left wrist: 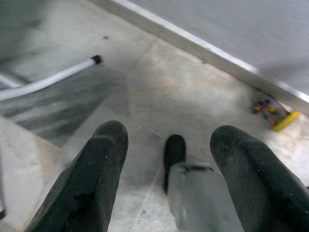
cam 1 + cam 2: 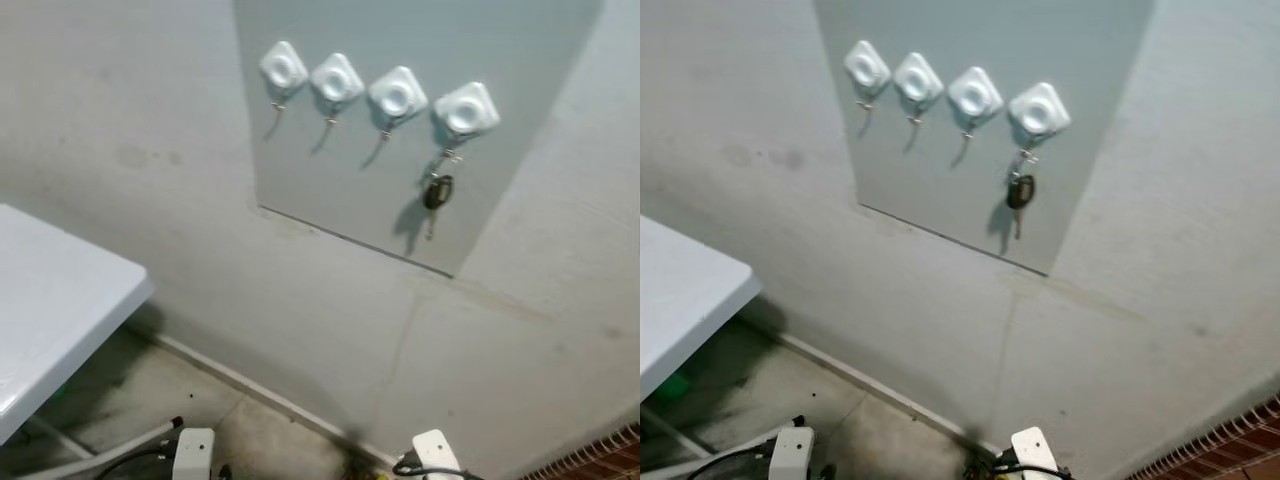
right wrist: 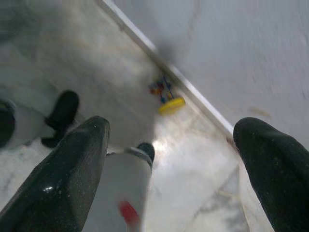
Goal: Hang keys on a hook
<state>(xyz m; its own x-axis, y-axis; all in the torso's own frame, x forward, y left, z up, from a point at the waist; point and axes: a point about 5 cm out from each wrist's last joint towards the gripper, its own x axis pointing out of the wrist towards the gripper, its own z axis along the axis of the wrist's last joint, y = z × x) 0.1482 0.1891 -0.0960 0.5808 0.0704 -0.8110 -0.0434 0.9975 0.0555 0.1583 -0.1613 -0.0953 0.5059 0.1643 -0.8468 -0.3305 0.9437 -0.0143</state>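
Keys [image 2: 437, 192] are hanging from the rightmost hook [image 2: 466, 109] of four white hooks on a grey panel [image 2: 340, 190] fixed to the wall, and you are looking at them from above and a little to the left. You are seeing a dark key head dangling just under that hook on a small ring, with the blade pointing down and its shadow falling on the panel beside it. The other three hooks, such as the leftmost hook [image 2: 283, 69], are carrying nothing.

Your left gripper [image 1: 166, 159] is hanging low over the marble floor [image 1: 193, 96], its two black fingers spread wide apart and holding nothing. Your right gripper [image 3: 169, 159] is doing the same, fingers parted and pinching nothing, pointing down toward the floor near the skirting.

You are also seeing a corner of the white bench [image 2: 60, 290] at the left of the head view, well apart from the panel. A small yellow and multicoloured toy [image 3: 166, 96] is lying on the floor against the base of the wall.
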